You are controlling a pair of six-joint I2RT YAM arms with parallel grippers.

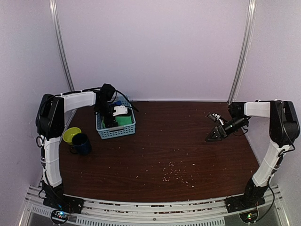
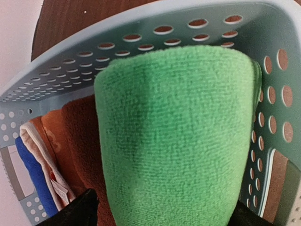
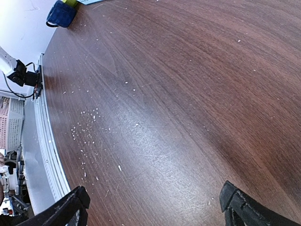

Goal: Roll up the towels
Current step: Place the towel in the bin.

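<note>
The green towel stands folded in a pale blue perforated basket, at the back left of the table in the top view. The rust towel is packed to its left in the same basket; its tag shows. My left gripper is down in the basket, open, with one black finger on each side of the green towel. My right gripper hangs low over bare table at the right, open and empty.
A blue cloth and a white-and-orange striped cloth fill the basket's left end. A yellow-green cup and a dark blue mug stand left of the basket. Crumbs dot the brown table.
</note>
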